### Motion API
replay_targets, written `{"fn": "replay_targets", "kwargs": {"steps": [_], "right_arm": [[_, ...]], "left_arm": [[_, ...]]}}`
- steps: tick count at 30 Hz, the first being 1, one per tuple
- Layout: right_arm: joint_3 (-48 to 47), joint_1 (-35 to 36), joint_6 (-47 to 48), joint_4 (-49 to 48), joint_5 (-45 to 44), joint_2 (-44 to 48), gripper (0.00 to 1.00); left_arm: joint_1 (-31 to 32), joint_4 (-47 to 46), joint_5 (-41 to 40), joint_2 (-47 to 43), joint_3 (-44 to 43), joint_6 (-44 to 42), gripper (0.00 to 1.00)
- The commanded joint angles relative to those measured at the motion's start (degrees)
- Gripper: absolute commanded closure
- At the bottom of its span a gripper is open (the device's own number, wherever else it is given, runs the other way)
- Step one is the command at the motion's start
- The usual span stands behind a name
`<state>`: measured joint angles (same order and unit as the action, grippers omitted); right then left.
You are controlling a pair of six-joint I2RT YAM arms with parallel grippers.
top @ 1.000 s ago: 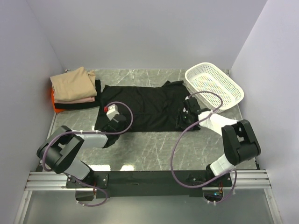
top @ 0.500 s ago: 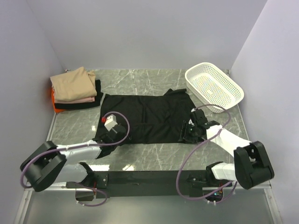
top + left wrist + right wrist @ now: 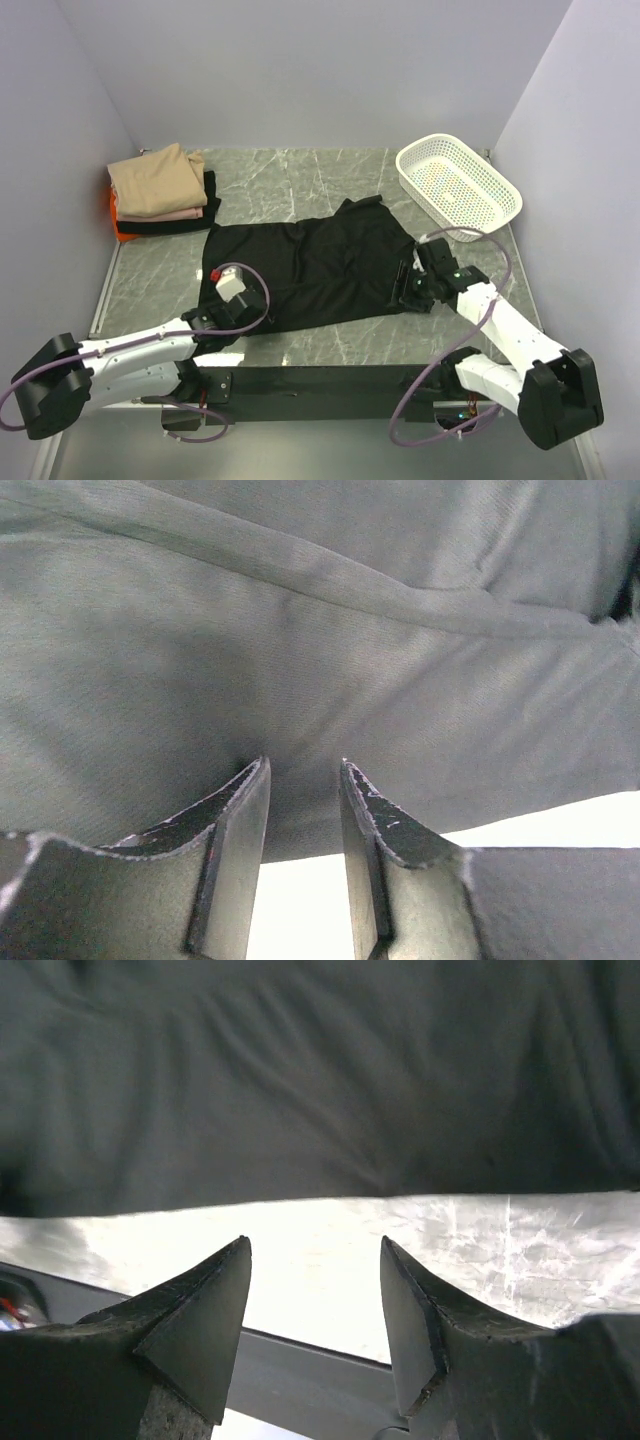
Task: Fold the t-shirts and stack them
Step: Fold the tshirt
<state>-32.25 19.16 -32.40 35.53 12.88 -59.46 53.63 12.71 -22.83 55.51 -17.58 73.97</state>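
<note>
- Top view: a white perforated basket (image 3: 497, 205) sits at the back of the marble tabletop (image 3: 330, 345). The black t-shirt (image 3: 310, 275) lies folded in half lengthwise, forward of the basket and beside it, toward the arms' bases. Its nearest corner stops just short of the basket.
- A second ago the black t-shirt lay further back, with that corner almost touching the basket. It has since been dragged forward, and it now sits slightly askew.
- A stack of folded t-shirts (image 3: 160, 190), tan on top, is well apart from the basket on the opposite side of the tabletop.
- The left arm (image 3: 140, 345) and right arm (image 3: 500, 320) have both drawn back. Their tips are at the hem facing away from the basket.
- Left wrist view: the left fingers (image 3: 235, 820) stand with a narrow gap. Dark cloth runs flat across their tips, over bright tabletop. I cannot tell whether they are pinching the hem or only resting over it.
- Right wrist view: the right fingers (image 3: 200, 1310) are spread wide and hold nothing. The cloth's edge lies just beyond their tips, with bare tabletop between.
- Judgement: the pull forward looks like a spreading and positioning step. The black t-shirt is now within easy reach, and it has already been folded in half lengthwise.
</note>
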Motion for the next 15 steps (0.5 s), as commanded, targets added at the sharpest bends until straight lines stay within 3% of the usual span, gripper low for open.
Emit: {"fn": "replay_targets", "kwargs": {"steps": [1, 7, 15], "right_arm": [[-7.6, 0.3, 0.5, 1.5, -3.4, 2.2, 0.38], [-12.3, 0.3, 1.6, -6.2, -3.7, -6.5, 0.38], [-15.5, 0.0, 2.2, -15.3, -6.3, -25.4, 0.39]], "left_arm": [[0.3, 8.3, -5.1, -1.9, -3.5, 0.0, 0.59], [0.2, 4.2, -8.2, 3.4, -7.6, -2.8, 0.59], [0.1, -2.9, -6.7, 11.6, -10.7, -5.9, 0.59]]}}
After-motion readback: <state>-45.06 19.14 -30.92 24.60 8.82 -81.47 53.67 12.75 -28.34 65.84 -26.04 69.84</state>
